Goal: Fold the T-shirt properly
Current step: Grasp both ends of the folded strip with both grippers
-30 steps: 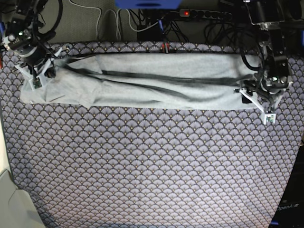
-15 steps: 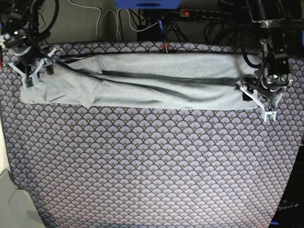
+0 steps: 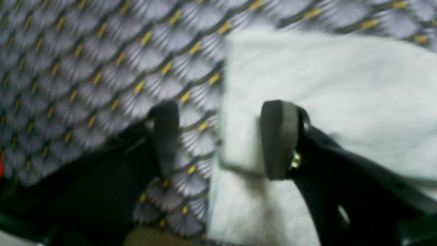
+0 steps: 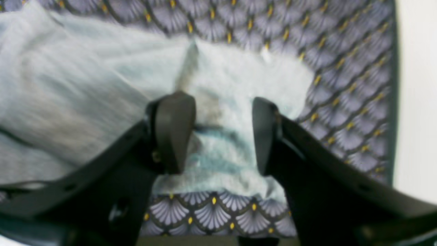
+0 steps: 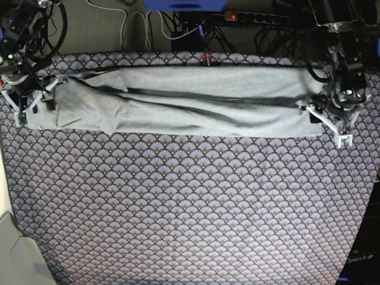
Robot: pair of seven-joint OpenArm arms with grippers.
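The light grey T-shirt (image 5: 196, 113) lies as a long creased band across the far part of the table. My left gripper (image 5: 325, 122) is at its right end. In the left wrist view this gripper (image 3: 222, 140) is open: one finger (image 3: 278, 143) rests over the shirt (image 3: 324, 85), the other over the tablecloth, and the shirt's edge runs between them. My right gripper (image 5: 29, 101) is at the shirt's left end. In the right wrist view it (image 4: 218, 135) is open, straddling rumpled grey cloth (image 4: 85, 85) without pinching it.
The dark scallop-patterned tablecloth (image 5: 190, 208) covers the whole table in front of the shirt. A power strip (image 5: 255, 18) and cables lie behind the far edge. A pale surface (image 5: 12, 249) shows at the front left corner. The table's edge (image 4: 396, 102) runs close beside my right gripper.
My right gripper has opened, let go of the shirt and slid outward to its left end. My left gripper has shifted slightly outward at the right end, still open.
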